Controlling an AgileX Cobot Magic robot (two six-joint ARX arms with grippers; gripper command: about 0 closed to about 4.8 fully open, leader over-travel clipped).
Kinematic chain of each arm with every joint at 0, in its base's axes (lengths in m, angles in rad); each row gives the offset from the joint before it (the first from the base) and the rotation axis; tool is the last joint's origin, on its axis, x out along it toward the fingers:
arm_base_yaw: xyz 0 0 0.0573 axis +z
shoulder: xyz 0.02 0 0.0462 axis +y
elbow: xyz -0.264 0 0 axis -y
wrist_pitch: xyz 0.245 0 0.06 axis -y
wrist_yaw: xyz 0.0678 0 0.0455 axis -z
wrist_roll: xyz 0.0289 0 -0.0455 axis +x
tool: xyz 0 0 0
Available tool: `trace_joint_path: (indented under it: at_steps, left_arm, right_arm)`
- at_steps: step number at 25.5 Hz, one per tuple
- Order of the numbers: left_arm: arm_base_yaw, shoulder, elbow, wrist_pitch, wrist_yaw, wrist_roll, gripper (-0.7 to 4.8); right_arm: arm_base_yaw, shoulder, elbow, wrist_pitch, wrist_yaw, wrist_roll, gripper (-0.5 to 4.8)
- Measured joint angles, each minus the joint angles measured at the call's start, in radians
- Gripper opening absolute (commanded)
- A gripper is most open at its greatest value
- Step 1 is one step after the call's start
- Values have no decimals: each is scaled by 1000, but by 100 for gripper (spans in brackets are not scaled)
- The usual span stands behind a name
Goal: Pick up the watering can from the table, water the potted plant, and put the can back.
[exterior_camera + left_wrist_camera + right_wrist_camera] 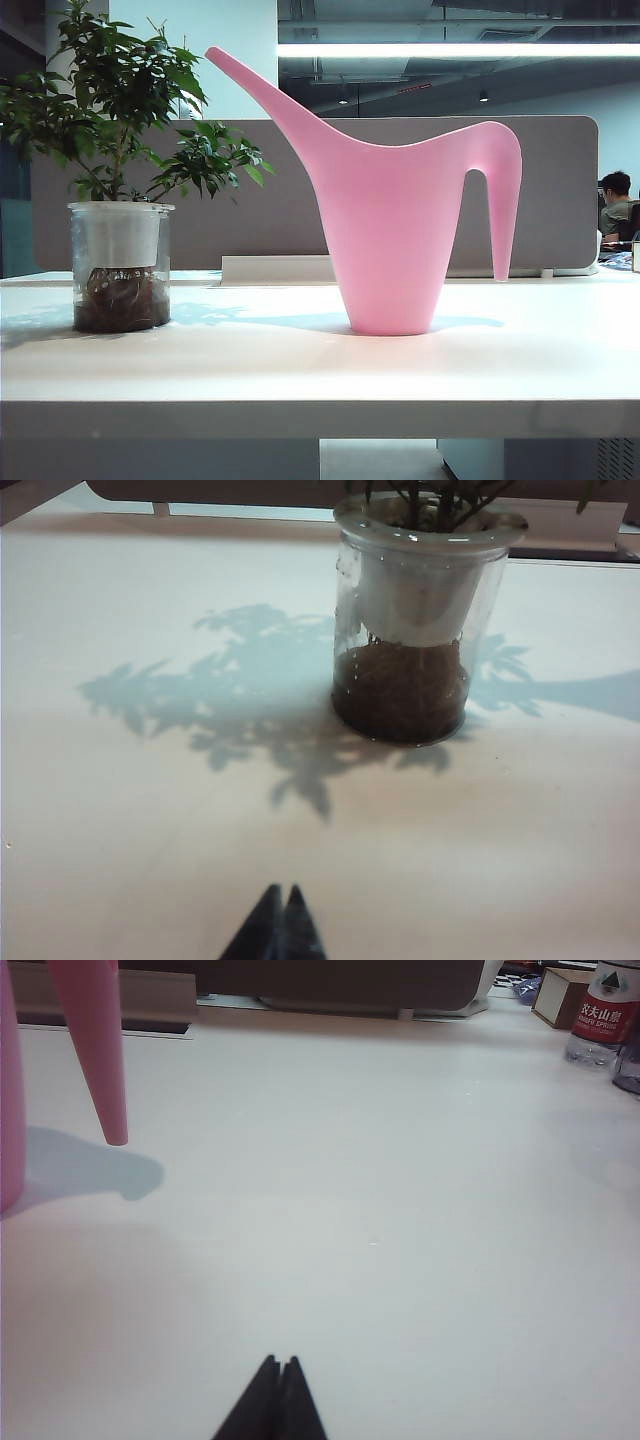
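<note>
Exterior view: the can [388, 235] stands untouched mid-table [300, 370], plant [120, 200] well apart on its spout side, while both the left gripper [283, 898] and right gripper [281, 1368] are seen only in the wrist views, pinched closed, empty, so the right should be opened before the handle is approached.

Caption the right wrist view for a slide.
Shut right gripper low over the white table, the pink watering can untouched off to one side.
</note>
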Motion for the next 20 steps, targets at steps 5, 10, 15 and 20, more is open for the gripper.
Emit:
trace_joint_path:
  at_steps: [5,10,15,20]
  left_arm:
    - [0,0,0,0,0,0,-5]
    - [0,0,0,0,0,0,-5]
    - [0,10,13,-31,0,0,-5]
    - [-48,117,232,-277,0,0,-5]
  right_arm:
    - [0,0,0,0,0,0,-5]
    - [0,0,0,0,0,0,-5]
    - [0,0,0,0,0,0,-5]
    - [0,0,0,0,0,0,-5]
